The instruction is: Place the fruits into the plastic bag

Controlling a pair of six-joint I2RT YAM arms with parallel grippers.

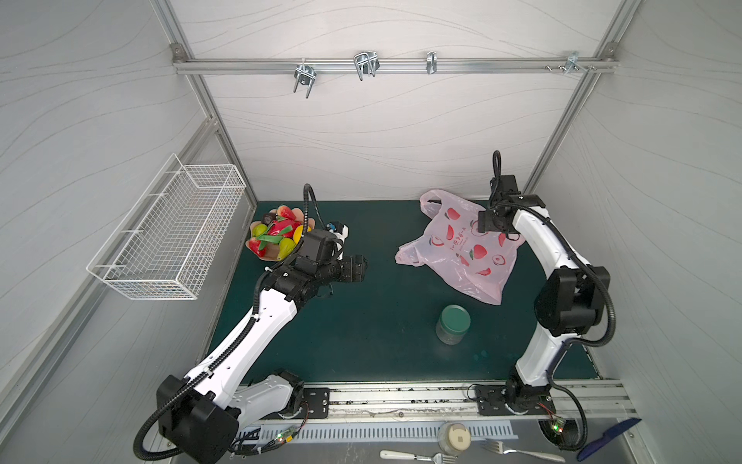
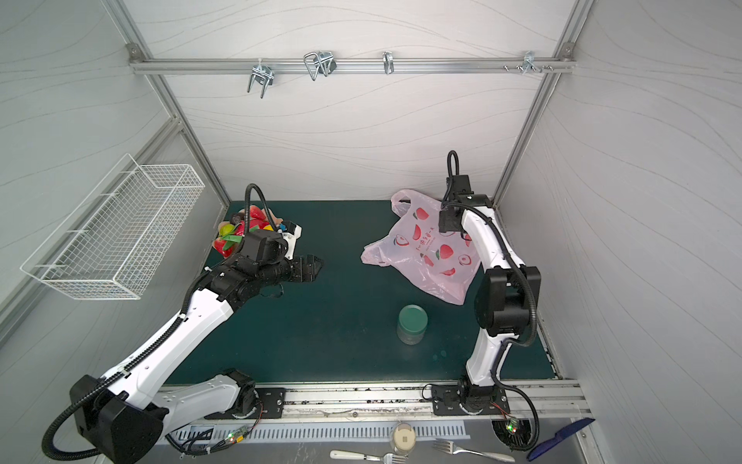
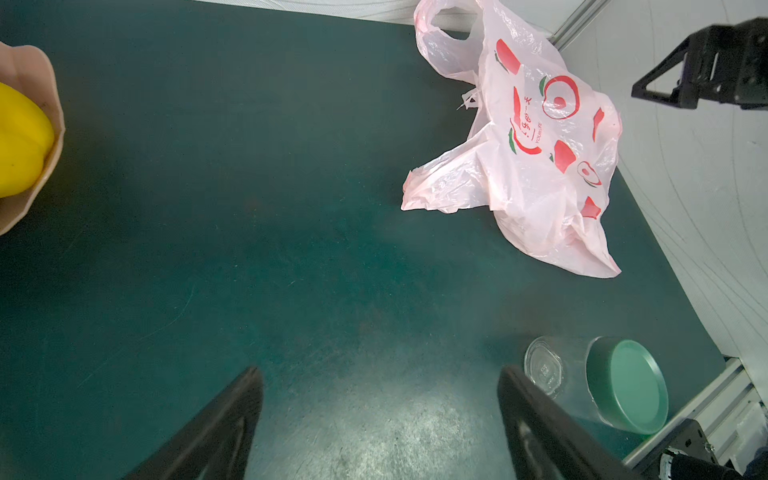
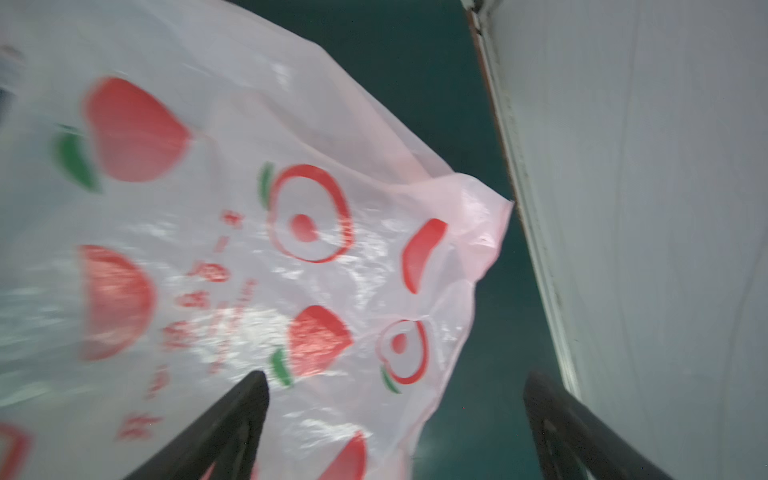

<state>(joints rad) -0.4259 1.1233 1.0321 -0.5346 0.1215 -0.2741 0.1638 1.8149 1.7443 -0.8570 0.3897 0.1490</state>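
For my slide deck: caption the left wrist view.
Open left claw hovers over the green mat, pink plastic bag and green-lidded jar ahead.

I find the dish (image 1: pixel 275 256) at the upper left of the mat (image 1: pixel 381 321) in both top views, with the fruits (image 1: pixel 277 237) heaped in it. The left gripper (image 1: pixel 359 268) sits just right of the dish, over bare mat. The bag (image 1: pixel 465 249) lies at the upper right of the mat, and the right gripper (image 1: pixel 494 229) hangs over its right part. The jar (image 1: pixel 453 323) stands below the bag, apart from it. A wire basket (image 1: pixel 168 237) hangs on the wall left of the mat. A fork (image 1: pixel 518 450) lies below the mat, along the frame's bottom edge.
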